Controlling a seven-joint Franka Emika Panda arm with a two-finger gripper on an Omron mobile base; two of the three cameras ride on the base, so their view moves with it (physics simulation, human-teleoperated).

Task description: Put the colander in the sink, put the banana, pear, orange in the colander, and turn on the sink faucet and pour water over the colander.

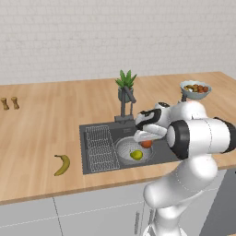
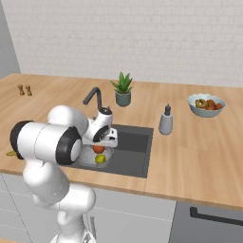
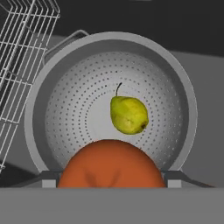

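Hand view: tool (image 3: 111, 186) grips the orange (image 3: 111, 164) above the colander (image 3: 65, 109), beside the pear (image 3: 128, 114), for dropping in.

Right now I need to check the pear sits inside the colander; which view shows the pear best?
The hand view: the pear lies large and unobstructed in the colander. The left and right base views show it only as a small yellow-green spot beside the arm.
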